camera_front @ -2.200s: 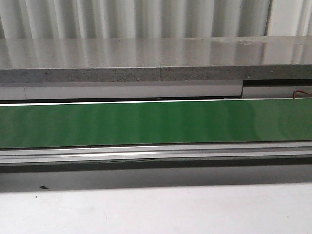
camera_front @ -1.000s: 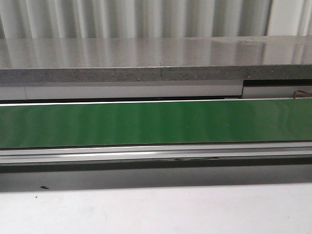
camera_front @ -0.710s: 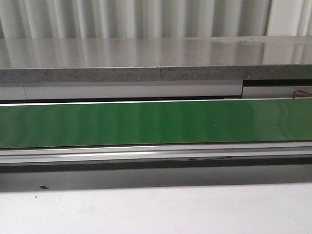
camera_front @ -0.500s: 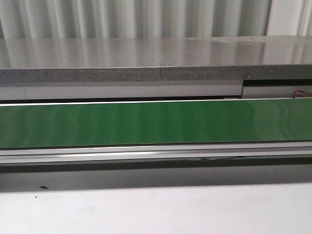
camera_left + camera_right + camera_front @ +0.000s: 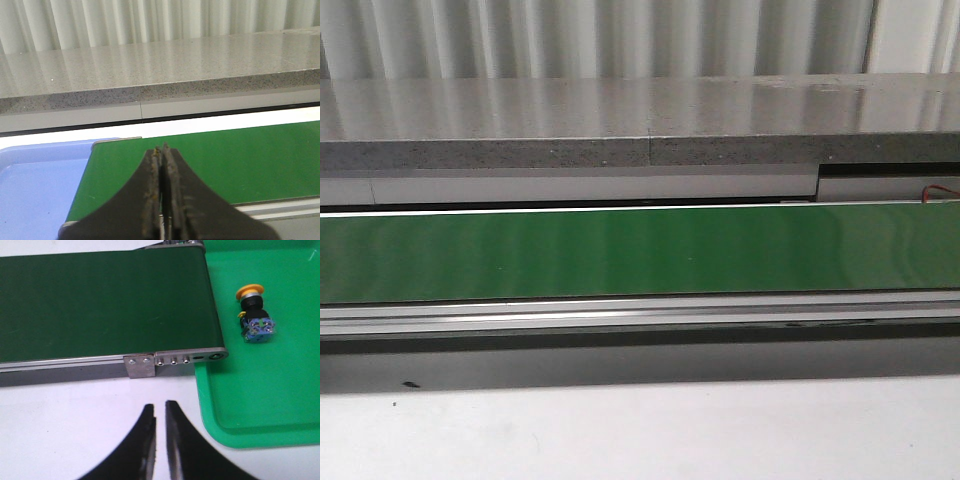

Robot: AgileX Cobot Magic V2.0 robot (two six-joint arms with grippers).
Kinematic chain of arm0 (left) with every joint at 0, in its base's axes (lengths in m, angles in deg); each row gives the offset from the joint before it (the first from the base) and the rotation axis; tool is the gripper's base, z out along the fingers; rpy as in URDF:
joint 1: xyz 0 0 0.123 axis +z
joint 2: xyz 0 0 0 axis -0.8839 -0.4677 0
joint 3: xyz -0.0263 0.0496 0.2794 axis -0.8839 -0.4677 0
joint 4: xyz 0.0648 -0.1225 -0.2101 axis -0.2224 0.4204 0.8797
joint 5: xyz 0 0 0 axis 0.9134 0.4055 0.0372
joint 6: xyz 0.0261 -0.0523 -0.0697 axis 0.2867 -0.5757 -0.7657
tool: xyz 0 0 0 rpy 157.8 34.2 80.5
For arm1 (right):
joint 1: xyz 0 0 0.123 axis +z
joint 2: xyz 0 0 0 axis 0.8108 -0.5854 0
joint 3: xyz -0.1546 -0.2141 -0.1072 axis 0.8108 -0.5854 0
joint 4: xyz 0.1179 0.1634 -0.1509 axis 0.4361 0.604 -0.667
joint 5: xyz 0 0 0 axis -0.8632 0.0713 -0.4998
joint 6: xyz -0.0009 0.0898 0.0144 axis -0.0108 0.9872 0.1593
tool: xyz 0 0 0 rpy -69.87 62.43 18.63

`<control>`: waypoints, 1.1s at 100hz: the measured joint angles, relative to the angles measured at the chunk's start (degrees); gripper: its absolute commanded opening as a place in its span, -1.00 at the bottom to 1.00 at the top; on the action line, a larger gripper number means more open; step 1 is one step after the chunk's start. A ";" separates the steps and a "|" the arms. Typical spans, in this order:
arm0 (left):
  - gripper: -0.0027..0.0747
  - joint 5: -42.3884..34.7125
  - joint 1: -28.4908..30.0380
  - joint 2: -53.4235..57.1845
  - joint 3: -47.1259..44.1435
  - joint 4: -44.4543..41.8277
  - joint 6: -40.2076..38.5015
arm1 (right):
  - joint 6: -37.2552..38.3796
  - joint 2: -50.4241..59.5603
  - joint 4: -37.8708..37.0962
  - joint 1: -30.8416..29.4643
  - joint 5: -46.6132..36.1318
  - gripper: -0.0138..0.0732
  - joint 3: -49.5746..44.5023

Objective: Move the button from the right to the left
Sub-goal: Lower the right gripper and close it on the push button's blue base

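Observation:
The button lies on its side in a green tray in the right wrist view, its yellow cap pointing away from the fingers and its bluish contact block nearer them. My right gripper hangs over the white table short of the tray and the belt's end. Its jaws are almost together with only a thin gap and hold nothing. My left gripper is shut and empty over the other end of the green belt, beside a blue tray. Neither gripper nor the button shows in the front view.
A long green conveyor belt with a metal front rail runs across the front view. A grey stone ledge lies behind it and white table in front. The belt's end bracket is next to the green tray.
In the front view a small dark reflection on the belt's front rail has slid to the right. Nothing else has visibly changed.

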 measured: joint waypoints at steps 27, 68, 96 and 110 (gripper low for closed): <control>-0.98 0.00 0.00 0.00 0.00 0.00 0.00 | 0.00 -14.90 0.00 -0.93 2.89 0.68 10.85; -0.99 0.00 0.00 0.00 0.00 0.00 0.00 | 0.00 -31.70 -1.67 -19.53 5.93 0.68 23.18; -0.98 0.00 0.00 0.00 0.00 0.00 0.00 | -1.37 -45.45 -3.27 -23.03 6.05 0.68 28.20; -0.99 0.00 0.00 0.00 0.00 0.00 0.00 | -6.05 -52.92 -3.31 -23.02 6.05 0.68 31.01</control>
